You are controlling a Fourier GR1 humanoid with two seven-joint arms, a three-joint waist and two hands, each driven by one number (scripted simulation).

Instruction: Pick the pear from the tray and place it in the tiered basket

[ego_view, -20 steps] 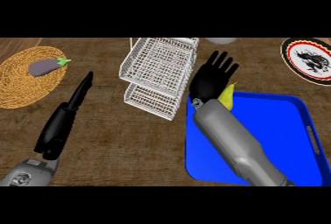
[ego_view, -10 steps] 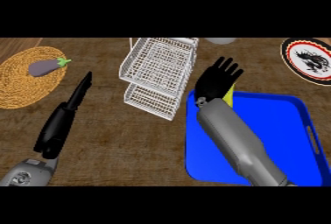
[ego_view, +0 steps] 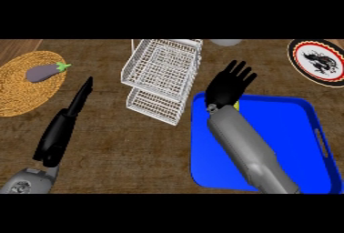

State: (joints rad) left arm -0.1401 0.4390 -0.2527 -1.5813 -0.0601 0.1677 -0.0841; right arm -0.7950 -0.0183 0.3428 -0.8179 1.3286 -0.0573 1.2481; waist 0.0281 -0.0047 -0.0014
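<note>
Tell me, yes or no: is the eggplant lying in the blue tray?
No. The eggplant lies on the woven mat at the left, far from the blue tray at the right.

Right hand [ego_view: 228, 86]: open, over tray [ego_view: 302, 136] corner
Left hand [ego_view: 67, 123]: open, flat
Basket [ego_view: 161, 73]: beside tray
Eggplant [ego_view: 46, 72]: on mat [ego_view: 20, 98]

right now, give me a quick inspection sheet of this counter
surface: brown wood-grain counter.
job's things: blue tray; white wire tiered basket left of it; a sliver of yellow by the right wrist may be the pear, mostly hidden.
clutter: purple eggplant on woven mat; patterned plate top right; pale object at top edge.
hands: left hand open, resting; right hand open, over the tray's far-left corner.
cables: nothing seen.
surroundings: nothing seen.
</note>
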